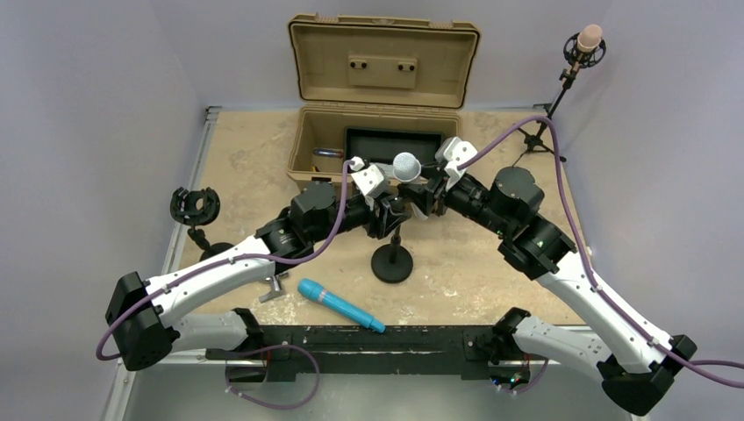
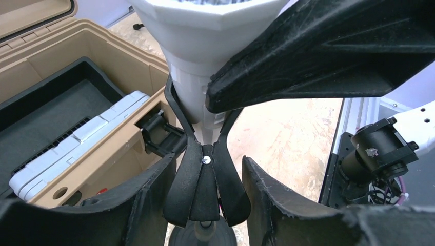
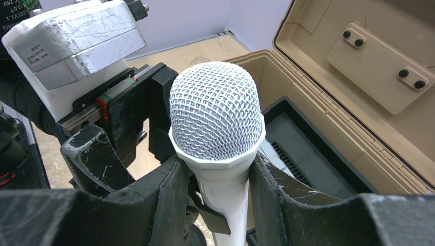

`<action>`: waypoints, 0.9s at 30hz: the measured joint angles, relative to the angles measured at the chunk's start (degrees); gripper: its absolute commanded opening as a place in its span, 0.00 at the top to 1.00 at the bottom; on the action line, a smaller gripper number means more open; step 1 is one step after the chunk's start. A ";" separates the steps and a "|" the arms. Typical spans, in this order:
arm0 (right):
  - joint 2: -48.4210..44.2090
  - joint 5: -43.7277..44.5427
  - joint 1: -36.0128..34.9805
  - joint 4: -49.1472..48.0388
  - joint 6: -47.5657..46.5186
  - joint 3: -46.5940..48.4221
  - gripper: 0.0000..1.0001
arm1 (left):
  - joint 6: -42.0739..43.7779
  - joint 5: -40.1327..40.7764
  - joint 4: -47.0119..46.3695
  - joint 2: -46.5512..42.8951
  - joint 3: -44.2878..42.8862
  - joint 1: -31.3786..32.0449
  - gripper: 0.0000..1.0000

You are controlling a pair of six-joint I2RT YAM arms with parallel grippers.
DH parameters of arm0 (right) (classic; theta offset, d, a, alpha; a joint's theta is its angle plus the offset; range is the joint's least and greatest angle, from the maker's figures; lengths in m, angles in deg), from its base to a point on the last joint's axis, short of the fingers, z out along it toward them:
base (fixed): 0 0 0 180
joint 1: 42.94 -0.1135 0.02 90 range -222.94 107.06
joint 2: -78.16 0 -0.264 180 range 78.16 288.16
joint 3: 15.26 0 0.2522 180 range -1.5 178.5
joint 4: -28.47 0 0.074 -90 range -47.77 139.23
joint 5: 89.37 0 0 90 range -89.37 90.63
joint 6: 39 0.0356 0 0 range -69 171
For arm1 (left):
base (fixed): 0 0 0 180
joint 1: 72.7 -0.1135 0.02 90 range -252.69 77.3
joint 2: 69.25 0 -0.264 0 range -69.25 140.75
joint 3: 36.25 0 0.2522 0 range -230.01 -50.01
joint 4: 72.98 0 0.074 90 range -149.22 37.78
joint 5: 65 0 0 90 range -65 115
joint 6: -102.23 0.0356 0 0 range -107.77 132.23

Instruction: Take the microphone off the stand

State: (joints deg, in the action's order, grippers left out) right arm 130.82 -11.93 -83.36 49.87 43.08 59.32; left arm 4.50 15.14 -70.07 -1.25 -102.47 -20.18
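Writing first. There is a small printed sticker [image 3: 37, 51] on the white camera block [image 3: 77, 46] of my left wrist, text too small to read. A black label [image 3: 15, 13] with white characters is cut off at the corner of the right wrist view, not legible.

The microphone [image 3: 215, 110] has a white body and a silver mesh head. It stands upright in the black clip [image 2: 204, 189] on top of the stand [image 1: 392, 261]. The stand's round base sits mid-table [image 1: 491, 272], just in front of the open tan case [image 1: 333, 53].

My right pincer [image 3: 218, 171] comes in from the right. Its fingers [image 3: 277, 195] sit on either side of the white body, just under the head's collar. Both touch it, so it is pinching the microphone.

My left pincer [image 2: 205, 171] comes in from the left, lower down. Its fingers [image 2: 138, 205] flank the clip right beneath the microphone and are very close on both sides. I cannot tell whether they press it or only stand beside it. In the left wrist view, one of my right pincer's fingers crosses just above.

A blue microphone [image 1: 340, 305] lies flat on the table near the front edge, well apart from both pincers.
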 measured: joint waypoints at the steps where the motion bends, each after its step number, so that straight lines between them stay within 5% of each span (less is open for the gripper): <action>1: 0.07 0.07 -0.07 -0.02 -0.02 0.00 1.00 | 0.02 0.02 0.20 0.00 -0.09 -0.02 0.53; 4: 0.17 0.42 -0.09 -0.22 0.02 0.00 1.00 | 0.28 0.07 0.83 -0.13 -0.20 0.00 0.67; 6: 0.20 0.68 -0.20 -0.28 0.00 -0.02 1.00 | 0.76 0.00 1.42 -0.20 -0.39 -0.02 0.89; 8: 0.20 1.05 -0.33 -1.07 0.24 -0.02 1.00 | 1.66 -0.20 2.97 -0.20 -1.11 -0.02 1.00; 27: -6.97 15.69 -0.76 -3.17 3.39 -0.33 1.00 | 2.67 -1.46 5.40 0.52 -2.73 0.00 1.00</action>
State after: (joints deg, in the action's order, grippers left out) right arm 123.85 3.76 -84.13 46.70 46.46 58.99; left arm 7.17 13.67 -64.67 -0.72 -105.21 -20.18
